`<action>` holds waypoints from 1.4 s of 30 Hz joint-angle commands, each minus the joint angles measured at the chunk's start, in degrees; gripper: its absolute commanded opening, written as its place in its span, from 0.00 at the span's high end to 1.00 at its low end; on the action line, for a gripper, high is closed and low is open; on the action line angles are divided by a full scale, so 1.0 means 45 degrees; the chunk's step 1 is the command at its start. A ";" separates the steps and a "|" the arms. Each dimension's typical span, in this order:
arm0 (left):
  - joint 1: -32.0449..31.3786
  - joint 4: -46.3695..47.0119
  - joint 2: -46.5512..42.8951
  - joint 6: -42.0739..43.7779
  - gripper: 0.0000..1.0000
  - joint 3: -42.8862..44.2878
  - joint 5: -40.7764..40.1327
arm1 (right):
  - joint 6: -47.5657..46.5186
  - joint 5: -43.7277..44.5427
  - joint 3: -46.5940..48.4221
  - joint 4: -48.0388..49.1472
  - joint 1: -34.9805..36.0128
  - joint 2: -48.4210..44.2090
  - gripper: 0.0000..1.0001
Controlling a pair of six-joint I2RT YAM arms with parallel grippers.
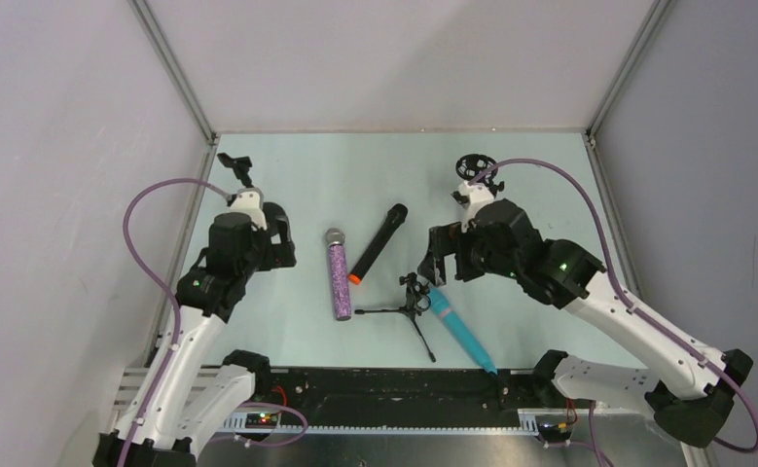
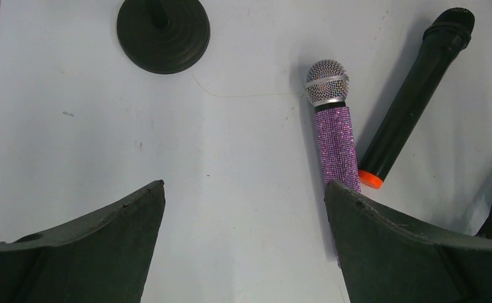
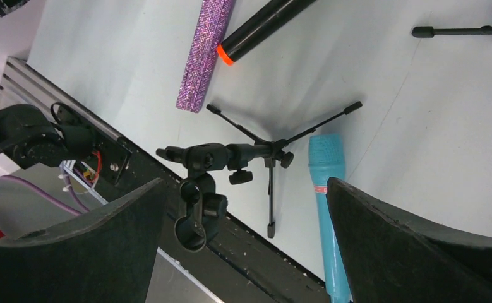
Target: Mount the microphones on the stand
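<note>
The right claw (image 3: pixel 244 183), spread and empty, hangs over the tripod stand (image 3: pixel 230 154); the turquoise microphone (image 3: pixel 326 189) lies on the bench (image 3: pixel 420 126) just beside its hub, head toward it, long axis running to the near edge, so the right arm is nearer; the purple microphone (image 2: pixel 336 148) and black microphone (image 2: pixel 414 101) lie right of the left claw (image 2: pixel 244 183), also spread; the turquoise tail is in view, the purple base too.
</note>
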 commanded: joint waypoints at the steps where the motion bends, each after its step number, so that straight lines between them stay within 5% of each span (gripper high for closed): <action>1: -0.0038 0.0451 -0.0140 0.0335 0.00 -0.0089 0.0221 | -0.0110 0.2106 0.1251 -0.1199 0.1307 0.0383 0.01; 7: -0.0038 0.0462 -0.0160 0.0451 0.00 -0.0089 0.0568 | 0.0486 0.4225 0.1769 -0.2190 0.2912 0.1020 0.00; 16: -0.0069 0.0421 -0.0223 -0.0112 0.00 -0.0021 0.0875 | 0.0719 0.4655 0.1788 -0.2388 0.4397 0.2193 0.01; 33: -0.0060 0.0296 -0.1612 -0.1598 0.00 -0.1324 0.1127 | 0.0809 0.7036 0.1773 -0.3642 0.4483 0.2601 0.03; 42: -0.0060 0.0272 -0.1658 -0.1593 0.00 -0.1392 0.1132 | -0.0617 0.5093 0.1600 -0.2001 0.4500 0.2691 0.15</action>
